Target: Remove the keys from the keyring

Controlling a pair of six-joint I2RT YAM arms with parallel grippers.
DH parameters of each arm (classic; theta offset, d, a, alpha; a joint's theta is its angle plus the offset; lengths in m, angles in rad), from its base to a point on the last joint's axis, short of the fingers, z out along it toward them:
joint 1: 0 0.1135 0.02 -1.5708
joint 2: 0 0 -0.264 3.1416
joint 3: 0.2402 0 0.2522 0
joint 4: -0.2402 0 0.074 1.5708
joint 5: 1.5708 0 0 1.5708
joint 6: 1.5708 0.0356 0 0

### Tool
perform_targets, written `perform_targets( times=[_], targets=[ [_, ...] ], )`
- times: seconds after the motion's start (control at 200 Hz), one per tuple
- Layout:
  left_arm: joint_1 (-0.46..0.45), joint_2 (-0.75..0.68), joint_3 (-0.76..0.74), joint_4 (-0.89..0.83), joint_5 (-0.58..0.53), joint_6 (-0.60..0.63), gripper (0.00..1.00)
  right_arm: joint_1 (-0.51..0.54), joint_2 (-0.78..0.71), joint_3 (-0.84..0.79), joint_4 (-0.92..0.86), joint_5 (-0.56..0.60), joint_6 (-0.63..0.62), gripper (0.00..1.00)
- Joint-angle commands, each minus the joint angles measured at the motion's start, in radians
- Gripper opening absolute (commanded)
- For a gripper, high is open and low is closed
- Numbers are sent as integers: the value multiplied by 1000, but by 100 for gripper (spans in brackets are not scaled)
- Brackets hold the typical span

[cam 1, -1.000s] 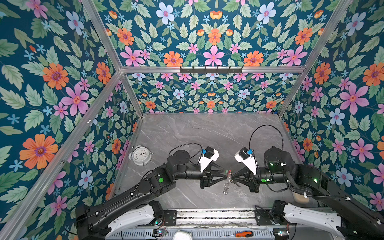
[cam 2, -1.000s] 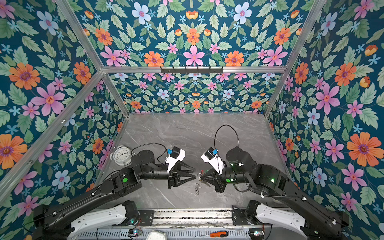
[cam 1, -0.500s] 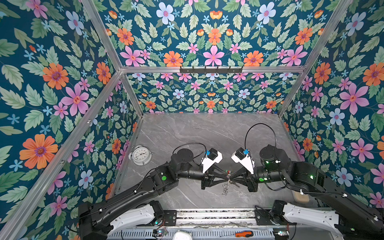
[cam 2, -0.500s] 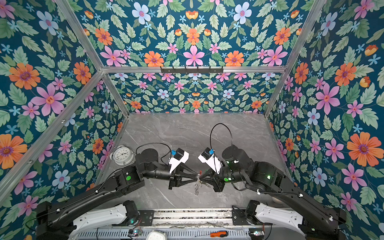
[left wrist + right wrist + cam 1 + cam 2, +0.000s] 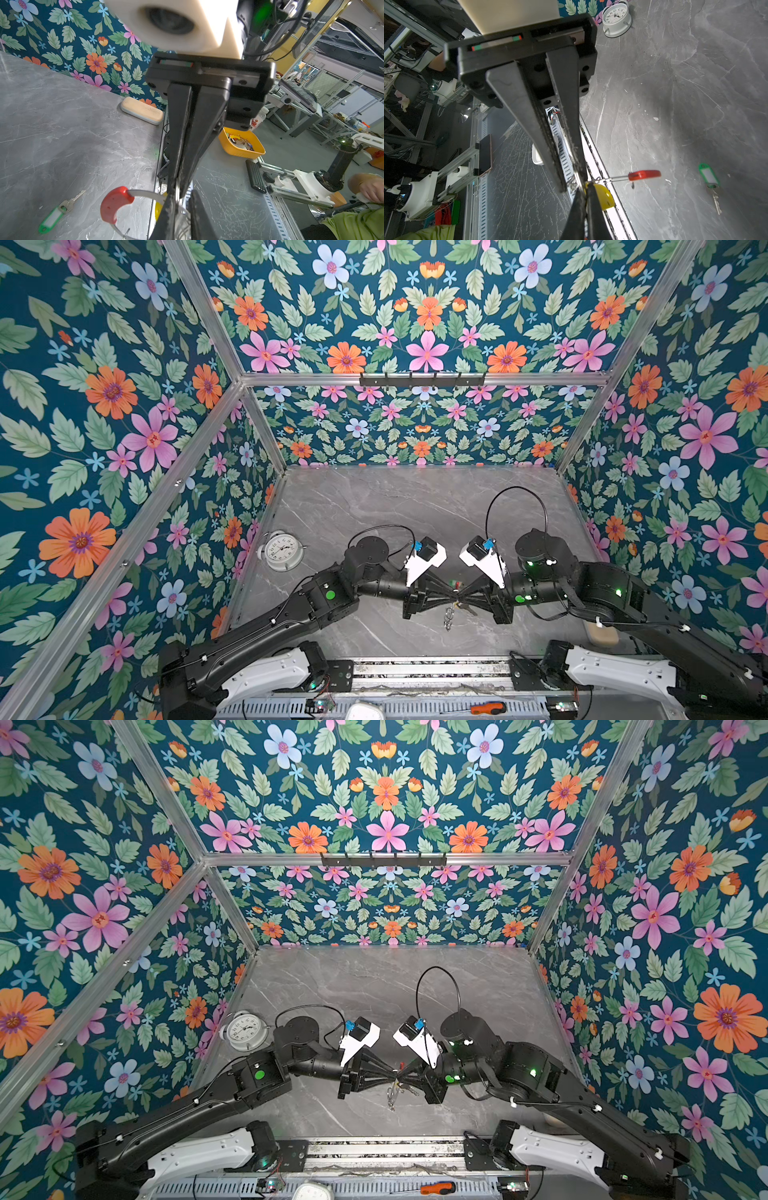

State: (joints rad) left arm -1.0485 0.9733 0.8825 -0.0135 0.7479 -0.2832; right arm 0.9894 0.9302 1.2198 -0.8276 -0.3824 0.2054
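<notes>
Keyring hangs from right pincer, left pincer tips at it.

The grey table holds a clock far left of the left gripper, a green-tagged key near its tip, and a beige case far to its right.

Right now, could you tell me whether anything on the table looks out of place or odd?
The alarm clock by the left wall seems to lie on its back, face up, not standing. The green key lies loose on the table, off the keyring, as the task intends. Nothing looks spilled or damaged.
</notes>
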Motion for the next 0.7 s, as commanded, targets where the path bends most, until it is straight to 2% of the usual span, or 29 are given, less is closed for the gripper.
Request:
perform_targets(
  times=[0.0, 0.32, 0.525, 0.7],
  targets=[
    [-1, -13, -4, 77, 16, 0, 16, 0, 0, -5, 22, 24, 0, 0],
    [-1, 19, 7, 105, 48, -16, 16, 0, 3, -8, 37, 23, 3, 0],
    [-1, 24, 7, 122, 51, -20, 0, 0, 1, -11, 42, 24, 9, 0],
    [-1, 11, -21, 193, 29, -39, 0, 1, -8, -19, 65, 29, 17, 0]
  ],
)
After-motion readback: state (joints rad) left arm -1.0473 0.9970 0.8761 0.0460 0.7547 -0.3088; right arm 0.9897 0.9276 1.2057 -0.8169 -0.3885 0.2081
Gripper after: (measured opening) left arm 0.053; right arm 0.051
